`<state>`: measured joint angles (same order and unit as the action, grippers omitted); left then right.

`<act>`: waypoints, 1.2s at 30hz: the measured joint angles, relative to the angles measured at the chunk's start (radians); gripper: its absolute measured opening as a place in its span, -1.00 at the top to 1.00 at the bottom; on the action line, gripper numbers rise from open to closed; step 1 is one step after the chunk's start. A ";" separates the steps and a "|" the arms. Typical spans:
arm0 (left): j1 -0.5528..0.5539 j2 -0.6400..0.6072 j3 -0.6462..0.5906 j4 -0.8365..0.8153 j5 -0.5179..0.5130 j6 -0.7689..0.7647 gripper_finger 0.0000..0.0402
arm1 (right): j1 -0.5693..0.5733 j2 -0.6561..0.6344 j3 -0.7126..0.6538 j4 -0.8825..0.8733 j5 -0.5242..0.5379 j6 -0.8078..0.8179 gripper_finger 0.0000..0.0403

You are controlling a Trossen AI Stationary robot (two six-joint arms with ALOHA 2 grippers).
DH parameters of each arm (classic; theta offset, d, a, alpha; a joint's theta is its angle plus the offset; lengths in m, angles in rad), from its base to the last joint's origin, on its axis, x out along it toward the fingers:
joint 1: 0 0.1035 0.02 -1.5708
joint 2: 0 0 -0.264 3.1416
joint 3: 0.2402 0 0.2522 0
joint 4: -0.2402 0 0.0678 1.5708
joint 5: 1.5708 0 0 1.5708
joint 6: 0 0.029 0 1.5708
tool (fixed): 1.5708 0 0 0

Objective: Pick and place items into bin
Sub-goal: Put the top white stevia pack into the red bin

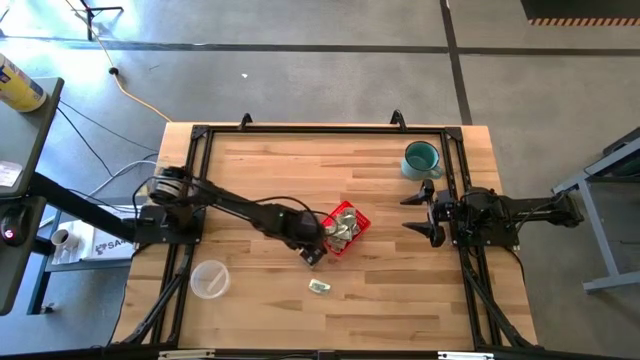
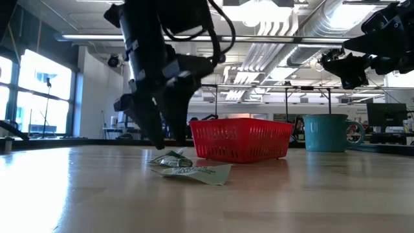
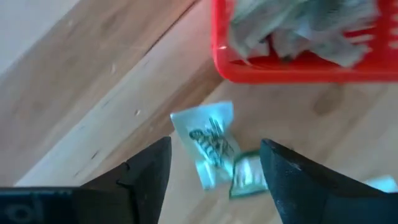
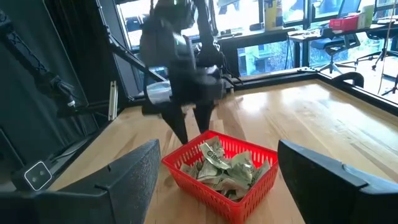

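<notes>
The thing to grab right now is the small pale green-and-white wrinkly packet (image 3: 208, 146) lying flat on the wooden desk (image 1: 260, 310), just beside the near side of the small red rectangular plastic mesh basket (image 1: 361, 222). A second packet (image 3: 247, 174) seems to lie against it, and another one (image 1: 319, 286) sits nearer still, well apart from the basket.

The left tool (image 3: 214, 171) hangs right over that first packet with its two dark fingers spread apart, one on each side. I'd say the trick is to drop straight down until the fingertips almost touch the wood, then close slowly so the crinkly wrapper bunches up instead of sliding out. Watch the neighbour packet too; pinching both could be fine, but a half-grip likely drops one on the way.

The lift is short, since the basket is right there and already holds a pile of packets (image 4: 224, 167).

Farther right, the right tool (image 1: 422, 213) waits near the teal mug (image 1: 421, 158), fingers apart.
</notes>
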<state>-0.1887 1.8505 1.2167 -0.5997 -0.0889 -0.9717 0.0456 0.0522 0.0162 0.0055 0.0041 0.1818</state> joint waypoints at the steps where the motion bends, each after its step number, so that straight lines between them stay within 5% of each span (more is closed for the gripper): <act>1: 0.002 0.012 0.000 0.008 -0.003 -0.012 -0.36 | 0.000 0.001 0.000 0.000 0.000 0.000 -0.56; 10: 0.011 0.075 0.001 0.000 -0.109 -0.041 0.07 | 0.000 -0.001 0.000 0.002 0.000 0.000 -0.56; 18: 0.021 0.049 -0.002 -0.098 -0.094 0.043 0.89 | 0.000 -0.001 0.000 0.003 0.001 0.000 -0.56; 26: 0.047 -0.059 0.007 -0.120 -0.107 0.058 0.84 | 0.000 -0.001 0.000 0.002 0.001 0.000 -0.56; 30: 0.045 -0.094 0.042 0.082 -0.145 0.205 0.90 | 0.000 -0.001 0.000 0.002 0.000 0.000 -0.56; 36: 0.052 -0.045 0.050 0.409 -0.096 0.370 0.41 | 0.000 0.000 0.000 0.002 0.000 0.000 -0.56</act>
<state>-0.1368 1.8054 1.2667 -0.1908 -0.1850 -0.6016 0.0457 0.0521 0.0162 0.0074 0.0044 0.1818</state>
